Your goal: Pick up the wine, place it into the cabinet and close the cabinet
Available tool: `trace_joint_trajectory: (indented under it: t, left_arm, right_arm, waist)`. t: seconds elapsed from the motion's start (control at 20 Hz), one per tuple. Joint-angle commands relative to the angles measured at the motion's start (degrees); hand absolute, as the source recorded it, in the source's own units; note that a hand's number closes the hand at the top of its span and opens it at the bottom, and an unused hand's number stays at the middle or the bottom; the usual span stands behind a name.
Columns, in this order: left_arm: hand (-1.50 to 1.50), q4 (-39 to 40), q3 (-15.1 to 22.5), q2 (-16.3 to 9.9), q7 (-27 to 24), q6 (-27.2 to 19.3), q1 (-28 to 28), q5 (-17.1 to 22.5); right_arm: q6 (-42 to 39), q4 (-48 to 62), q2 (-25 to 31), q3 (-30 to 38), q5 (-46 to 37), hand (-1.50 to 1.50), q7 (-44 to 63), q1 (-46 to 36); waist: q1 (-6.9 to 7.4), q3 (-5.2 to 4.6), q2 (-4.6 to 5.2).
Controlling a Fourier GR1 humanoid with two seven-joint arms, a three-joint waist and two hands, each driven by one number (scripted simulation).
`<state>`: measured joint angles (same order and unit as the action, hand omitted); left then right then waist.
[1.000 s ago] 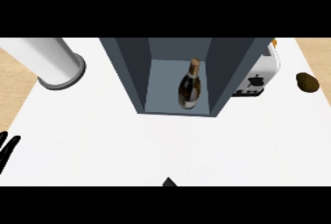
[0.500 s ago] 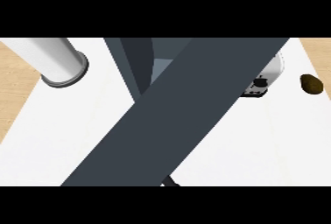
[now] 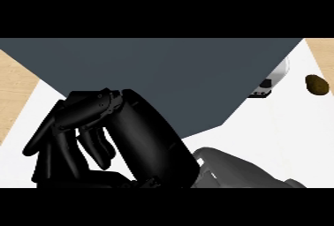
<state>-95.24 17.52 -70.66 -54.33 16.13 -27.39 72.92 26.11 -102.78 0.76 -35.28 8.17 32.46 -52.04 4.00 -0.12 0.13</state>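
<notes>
We see a large black hand (image 3: 124, 141) filling the lower left of the head view. Its grey forearm (image 3: 241, 170) comes in from the lower right, so we take it for our right hand. Its fingers (image 3: 85, 132) bend downward and hold nothing that we can see; whether they rest against the cabinet we cannot tell.

The dark grey cabinet (image 3: 176, 75) spreads across the upper half of the view, its flat face towards us and just above the hand. The wine is not visible; the cabinet's face hides whatever is behind it.

The white tabletop (image 3: 287, 132) shows to the right. At the cabinet's right edge stands a white appliance (image 3: 271, 81), partly hidden. Farther right, a small brown thing (image 3: 316, 84) lies on the tabletop, apart from the hand.
</notes>
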Motion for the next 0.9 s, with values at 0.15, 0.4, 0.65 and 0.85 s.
trace_joint_trajectory:
  t: [0.15, 0.4, 0.65, 0.85]
  left_arm:
    - [-1.5, 0.95, -4.78, -0.38, -1.14, 6.57, -2.66, 1.12]
    - [-1.5, 1.37, -5.98, 0.91, -0.09, 6.61, -2.94, 0.42]
    - [-1.5, 2.96, -7.71, 1.3, 1.1, 8.84, -2.62, -0.1]
    - [-1.5, 5.1, -8.76, 3.74, 1.83, 9.96, -2.13, -1.79]
  right_arm:
    - [-10.48, 18.38, -0.75, 11.35, 9.22, 1.5, -7.84, -10.69]
    - [-26.74, 22.76, -0.3, 11.31, 21.02, 1.5, -3.13, -10.69]
    - [-39.94, 30.77, -0.75, 7.53, 27.75, 1.5, 0.97, -13.55]
    - [-46.16, 36.37, -0.75, 7.32, 31.19, 1.5, 0.28, -13.48]
  waist:
    - [-0.42, 0.09, 0.23]
    - [0.02, 0.08, 0.48]
    - [0.68, -0.05, 0.6]
    - [-1.41, 0.03, 0.19]
